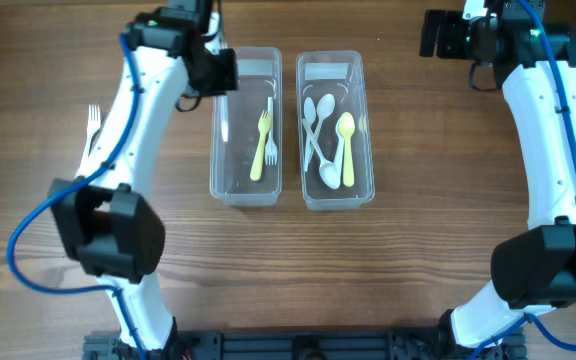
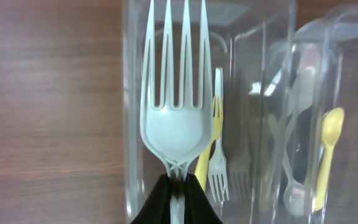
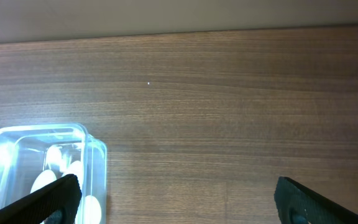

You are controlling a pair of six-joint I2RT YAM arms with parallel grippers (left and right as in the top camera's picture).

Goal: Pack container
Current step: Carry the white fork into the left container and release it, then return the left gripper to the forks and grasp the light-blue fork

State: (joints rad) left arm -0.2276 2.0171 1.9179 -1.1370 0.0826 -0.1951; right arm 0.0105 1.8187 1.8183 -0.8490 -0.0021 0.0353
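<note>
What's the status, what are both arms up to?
Left tool shut on white fork, at fork container edge. Right tool open, empty, beyond spoon container. Spare fork lies on table. Nothing blocking.

- The white fork [image 2: 176, 124] clamped in the left gripper [image 2: 176, 202] loses its handle at the bottom edge of the left wrist view — only the finger ends show.
- From overhead, that fork can be made out faintly below the arm's gripper.
- The spoons [image 2: 325, 155] are blurred behind clear walls.
- The wide-apart right gripper [image 3: 176, 186] and the spoon container [image 3: 95, 162] are both cropped by the right wrist view's edges.
</note>
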